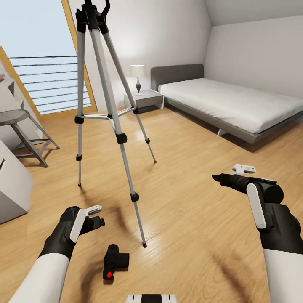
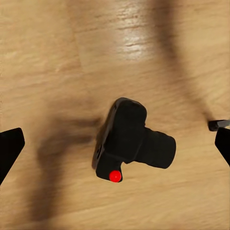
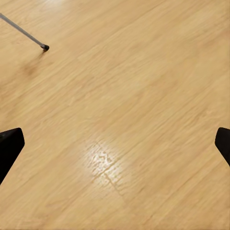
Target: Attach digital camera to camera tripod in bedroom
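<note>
- The left pincer (image 1: 97, 215), lower left of the head view, is released and hangs above the floor (image 1: 193, 219), just up-left of the digital camera (image 1: 114, 261); in the left wrist view the digital camera lies centred between the spread fingertips (image 2: 9, 148), probably lined up for a pickup.
- The right pincer (image 1: 229, 176), at middle right, is also released, holding nothing and kept clear.
- The camera tripod (image 1: 107, 113) stands upright at upper left, its nearest foot just right of the digital camera.
</note>
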`<state>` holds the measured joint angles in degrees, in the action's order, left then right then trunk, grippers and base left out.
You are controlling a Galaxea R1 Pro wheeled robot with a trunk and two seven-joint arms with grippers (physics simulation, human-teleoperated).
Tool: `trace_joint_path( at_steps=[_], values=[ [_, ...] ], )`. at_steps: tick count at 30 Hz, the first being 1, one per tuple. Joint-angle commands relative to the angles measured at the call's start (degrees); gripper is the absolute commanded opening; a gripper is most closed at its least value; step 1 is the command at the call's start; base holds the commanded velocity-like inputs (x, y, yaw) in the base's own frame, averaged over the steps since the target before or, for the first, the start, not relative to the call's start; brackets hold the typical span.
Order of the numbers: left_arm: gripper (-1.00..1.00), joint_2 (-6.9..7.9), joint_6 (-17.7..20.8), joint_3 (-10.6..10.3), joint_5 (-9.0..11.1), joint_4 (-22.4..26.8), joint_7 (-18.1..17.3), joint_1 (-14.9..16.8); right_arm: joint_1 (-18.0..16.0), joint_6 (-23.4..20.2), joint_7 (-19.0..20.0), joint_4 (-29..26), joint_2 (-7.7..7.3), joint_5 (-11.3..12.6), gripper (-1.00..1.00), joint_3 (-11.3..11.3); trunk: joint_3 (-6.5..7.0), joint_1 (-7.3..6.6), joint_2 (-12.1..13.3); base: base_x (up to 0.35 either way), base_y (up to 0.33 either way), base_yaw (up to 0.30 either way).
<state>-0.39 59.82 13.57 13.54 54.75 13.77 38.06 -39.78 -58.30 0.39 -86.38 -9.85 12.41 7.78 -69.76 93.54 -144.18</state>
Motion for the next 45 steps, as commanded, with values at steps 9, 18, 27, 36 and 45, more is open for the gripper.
trace_joint_path(
  at_steps=[9,18,27,36,45],
  values=[
    [1.0,-0.08,0.18,0.62,0.65,0.28,0.44,0.07,-0.03,-0.21,0.1,-0.14,0.0,0.2,1.0,0.04,-0.05,-0.01,-0.02,0.0,0.0,0.0],
    [1.0,-0.05,0.18,0.82,0.94,0.74,0.44,0.06,-0.03,-0.21,0.08,-0.18,0.02,0.22,1.0,0.04,-0.05,-0.01,-0.02,0.0,0.0,0.0],
    [1.0,0.3,0.18,0.41,0.46,0.86,0.49,-0.3,-0.03,-0.3,0.11,-0.21,0.08,0.24,1.0,-0.03,-0.05,-0.01,-0.02,0.131,0.0,0.0],
    [1.0,0.63,0.18,1.26,1.06,2.6,0.46,-0.56,-0.03,-0.3,0.09,-0.19,0.09,0.25,1.0,-0.04,-0.71,0.07,-0.06,0.046,0.0,0.0],
    [1.0,0.38,0.18,0.94,1.04,3.46,0.54,-0.2,0.0,-0.31,-0.01,-0.1,0.09,0.25,1.0,-0.01,-2.71,0.3,-0.18,0.006,0.0,0.0]
  ],
)
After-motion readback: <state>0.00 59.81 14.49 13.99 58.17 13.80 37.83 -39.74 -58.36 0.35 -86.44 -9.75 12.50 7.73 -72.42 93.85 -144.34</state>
